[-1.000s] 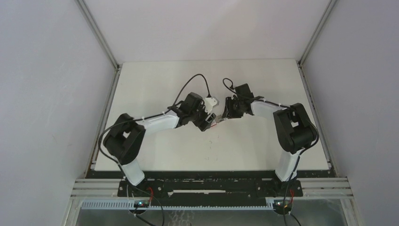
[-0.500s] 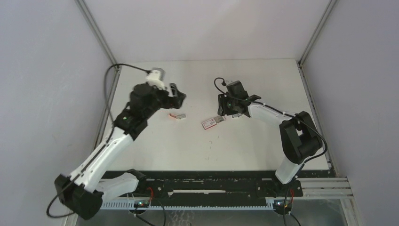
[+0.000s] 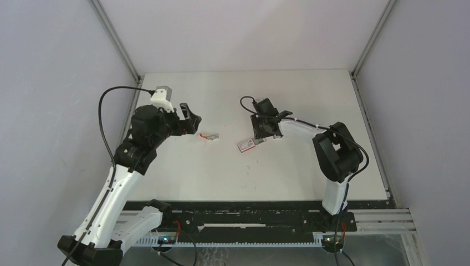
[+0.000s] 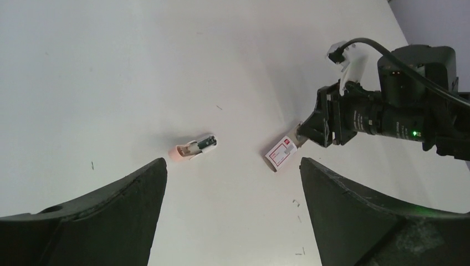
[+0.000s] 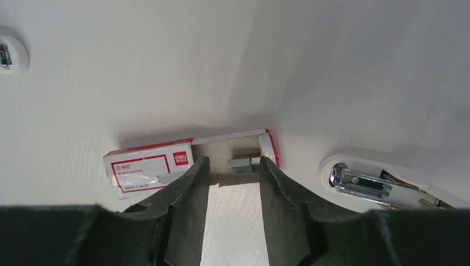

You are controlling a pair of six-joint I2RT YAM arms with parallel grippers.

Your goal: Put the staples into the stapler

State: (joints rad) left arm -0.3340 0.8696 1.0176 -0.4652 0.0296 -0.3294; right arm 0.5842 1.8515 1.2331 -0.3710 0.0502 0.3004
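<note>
The staples box [image 3: 248, 144] lies flat on the table, pink-red with a white label [image 5: 147, 166]. Its inner tray [image 5: 269, 148] is slid out, and a short grey strip of staples [image 5: 243, 164] lies in it. My right gripper [image 5: 234, 162] is open and low over the tray. Its fingertips straddle the grey strip, which touches the right finger, with a gap on the left. The small pink-and-white stapler [image 3: 209, 137] lies left of the box [image 4: 281, 155]. My left gripper [image 3: 191, 119] hangs wide open and empty, up and to the left of the stapler [image 4: 194, 148].
A chrome metal piece on a white rounded base [image 5: 377, 185] shows at the right of the right wrist view; I cannot tell what it is. A few loose staples [image 4: 296, 204] lie on the table nearer than the box. Grey walls close in three sides.
My left arm has swung up and away to the left, opening wide. The box and stapler now lie apart on the table. My right gripper has shifted left onto the box's open end.
</note>
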